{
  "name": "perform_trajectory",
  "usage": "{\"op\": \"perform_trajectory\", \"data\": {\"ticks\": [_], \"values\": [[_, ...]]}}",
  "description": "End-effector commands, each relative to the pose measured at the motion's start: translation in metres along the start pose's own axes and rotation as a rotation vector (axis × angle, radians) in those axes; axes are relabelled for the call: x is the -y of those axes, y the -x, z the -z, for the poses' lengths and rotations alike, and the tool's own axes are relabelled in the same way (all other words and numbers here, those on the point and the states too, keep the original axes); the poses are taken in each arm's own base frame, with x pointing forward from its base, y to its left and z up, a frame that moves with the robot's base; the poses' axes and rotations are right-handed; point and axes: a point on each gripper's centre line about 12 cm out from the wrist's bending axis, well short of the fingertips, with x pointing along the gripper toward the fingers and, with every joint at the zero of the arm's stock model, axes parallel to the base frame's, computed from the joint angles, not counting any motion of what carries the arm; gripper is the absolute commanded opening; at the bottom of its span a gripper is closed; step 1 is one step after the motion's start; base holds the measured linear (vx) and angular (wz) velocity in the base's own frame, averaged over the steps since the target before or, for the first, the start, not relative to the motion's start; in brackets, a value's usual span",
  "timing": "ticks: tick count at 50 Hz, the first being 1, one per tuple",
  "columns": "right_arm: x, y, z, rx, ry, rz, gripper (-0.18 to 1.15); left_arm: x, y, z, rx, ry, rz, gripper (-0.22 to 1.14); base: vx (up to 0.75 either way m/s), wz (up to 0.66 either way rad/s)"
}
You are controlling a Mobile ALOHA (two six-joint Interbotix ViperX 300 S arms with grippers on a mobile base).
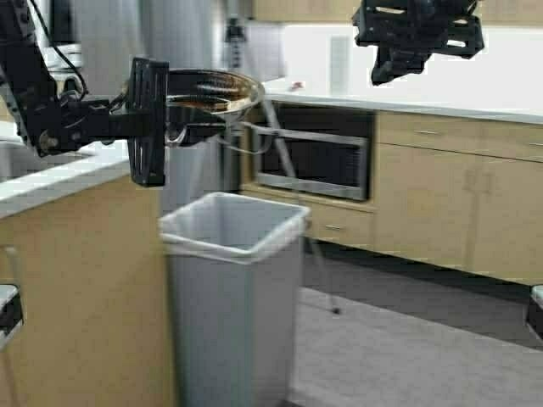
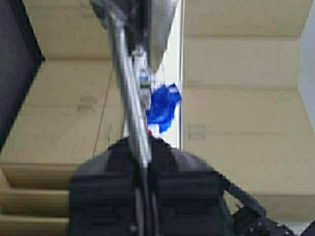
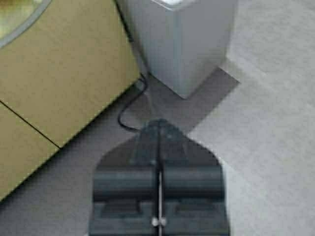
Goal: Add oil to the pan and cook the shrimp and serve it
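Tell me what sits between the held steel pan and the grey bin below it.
Nothing: the high view shows only open air between the round steel frying pan, held by the left gripper, and the grey lined bin.

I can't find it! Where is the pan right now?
In the high view, the pan is up in the air on the left, held by the left gripper above the grey trash bin.

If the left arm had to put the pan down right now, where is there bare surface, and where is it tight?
The left gripper holds the pan in the air above the bin. Bare room: the white counter beyond, above the microwave, and the counter edge by the left arm. The open bin sits right below, so straight down is no spot.
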Motion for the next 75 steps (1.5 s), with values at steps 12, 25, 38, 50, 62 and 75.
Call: {"op": "perform_trajectory", "data": {"ticks": [12, 25, 38, 50, 62, 75], "values": [[-0.006, 0.009, -0.021, 0.052, 0.004, -0.018, 0.06, 0.016, -0.001, 0.001, -0.004, -0.044, 0.047, 0.03, 0.08, 0.40], [-0.006, 0.004, -0.018, 0.029, 0.006, -0.018, 0.06, 0.008, 0.004, 0.003, 0.012, -0.021, 0.020, 0.03, 0.06, 0.32], [-0.007, 0.000, -0.022, 0.031, 0.006, -0.019, 0.06, 0.007, 0.009, 0.005, 0.015, -0.020, 0.014, 0.03, 0.07, 0.30], [-0.006, 0.001, -0.018, 0.020, 0.006, -0.019, 0.06, 0.006, 0.020, 0.013, 0.013, -0.005, 0.007, 0.03, 0.10, 0.39], [-0.011, 0.003, -0.017, 0.008, 0.014, -0.032, 0.06, 0.005, 0.029, 0.017, 0.031, -0.017, 0.001, 0.03, 0.10, 0.45], [-0.011, 0.003, -0.017, 0.010, 0.013, -0.032, 0.06, 0.008, 0.025, 0.014, 0.035, -0.027, 0.018, 0.03, 0.09, 0.53]]}}
